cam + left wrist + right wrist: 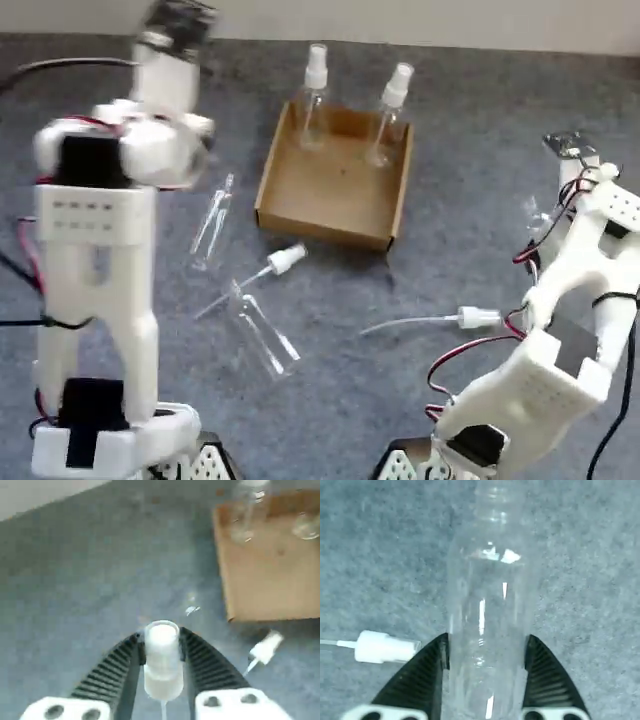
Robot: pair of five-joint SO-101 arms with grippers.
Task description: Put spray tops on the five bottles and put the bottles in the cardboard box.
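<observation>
White plastic spray top (pixel 162 662) pinched by left gripper (pixel 161 640) | right gripper (pixel 486 642) clamps clear bottle (pixel 490 580) right of brown cardboard box (pixel 320 226) | risk: slick bottle twists, top misthreads

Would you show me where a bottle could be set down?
Free: near floor of the cardboard box, before two standing bottles; mat between box and right spray top. Crowded: left of the box, two lying bottles, another spray top.

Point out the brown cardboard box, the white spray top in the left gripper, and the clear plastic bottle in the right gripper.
brown cardboard box (pixel 335 185): high view, bare floor.
white spray top (pixel 162 660): left wrist view, its head.
clear plastic bottle (pixel 487 610): right wrist view, mid-body.
</observation>
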